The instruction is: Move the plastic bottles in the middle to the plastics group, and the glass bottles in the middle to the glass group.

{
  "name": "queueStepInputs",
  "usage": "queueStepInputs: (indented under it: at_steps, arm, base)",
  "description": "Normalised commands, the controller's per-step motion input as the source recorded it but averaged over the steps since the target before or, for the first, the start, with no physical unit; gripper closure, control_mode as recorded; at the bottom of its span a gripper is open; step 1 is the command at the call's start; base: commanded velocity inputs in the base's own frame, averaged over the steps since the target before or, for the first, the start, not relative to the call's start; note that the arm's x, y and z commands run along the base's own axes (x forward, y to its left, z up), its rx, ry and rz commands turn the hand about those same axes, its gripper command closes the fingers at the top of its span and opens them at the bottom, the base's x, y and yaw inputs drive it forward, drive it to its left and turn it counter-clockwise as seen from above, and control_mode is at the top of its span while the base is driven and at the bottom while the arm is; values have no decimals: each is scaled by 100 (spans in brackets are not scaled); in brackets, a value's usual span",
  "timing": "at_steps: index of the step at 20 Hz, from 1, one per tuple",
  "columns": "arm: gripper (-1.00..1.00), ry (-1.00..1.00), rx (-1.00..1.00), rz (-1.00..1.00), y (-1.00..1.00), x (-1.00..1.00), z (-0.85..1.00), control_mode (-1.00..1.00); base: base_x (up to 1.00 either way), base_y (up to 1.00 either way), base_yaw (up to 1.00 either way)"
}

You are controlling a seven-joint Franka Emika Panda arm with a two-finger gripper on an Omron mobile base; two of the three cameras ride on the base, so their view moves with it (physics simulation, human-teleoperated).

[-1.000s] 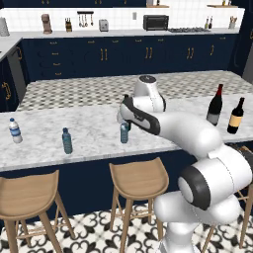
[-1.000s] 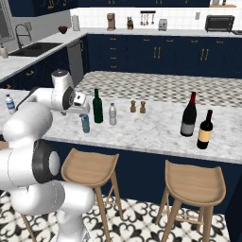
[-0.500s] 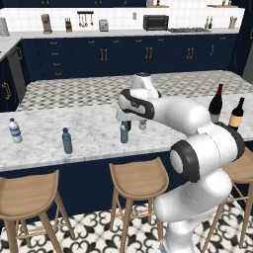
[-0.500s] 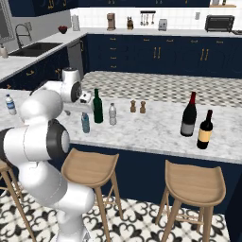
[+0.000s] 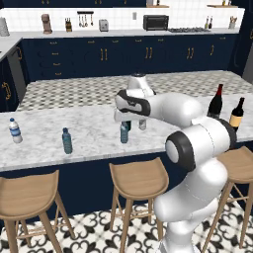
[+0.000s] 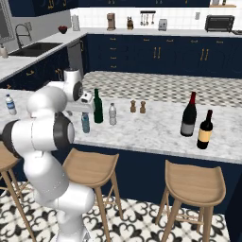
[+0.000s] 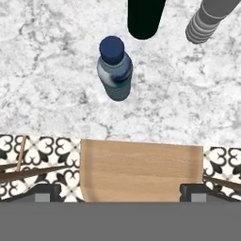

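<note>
Fingers wide apart above small pale-blue plastic bottle (image 7: 115,74); I risk clipping tall dark green glass bottle (image 7: 144,16) descending.

1. Island counter (image 5: 89,133): white-grey marbled top on the near side, with a checkered floor behind it; the base is dark navy.
2. Seating: wooden bar stools (image 5: 138,180) with tan seats stand along the near edge of the island; they also show in the right base view (image 6: 194,182).
3. Floor (image 5: 99,232): black-and-white patterned tile.
4. Rear wall: navy base cabinets (image 5: 123,54) with brass handles under a pale worktop; white tiled backsplash (image 5: 123,17) above.
5. Rear worktop items: toaster oven (image 5: 155,22), toaster (image 5: 103,24), hanging utensil rack (image 5: 85,19).
6. Side run: sink with tall faucet (image 6: 23,35) set in a pale counter.
7. Island also carries small salt and pepper shakers (image 6: 137,107).
8. Lighting: even, no strong shadows.
</note>
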Motion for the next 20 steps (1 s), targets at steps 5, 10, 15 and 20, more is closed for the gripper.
queueStepInputs:
  at_steps: [5,10,15,20]
  arm:
    - [-100,-3,-2,0,2,6,-17,-100]
    - [-100,-2,-2,0,2,15,-19,-100]
    - [-100,0,-1,0,2,28,-17,-100]
    - [-100,-6,0,0,3,21,-7,-100]
  base:
    - [0,0,0]
    - [0,0,0]
    - [0,0,0]
    - [0,0,0]
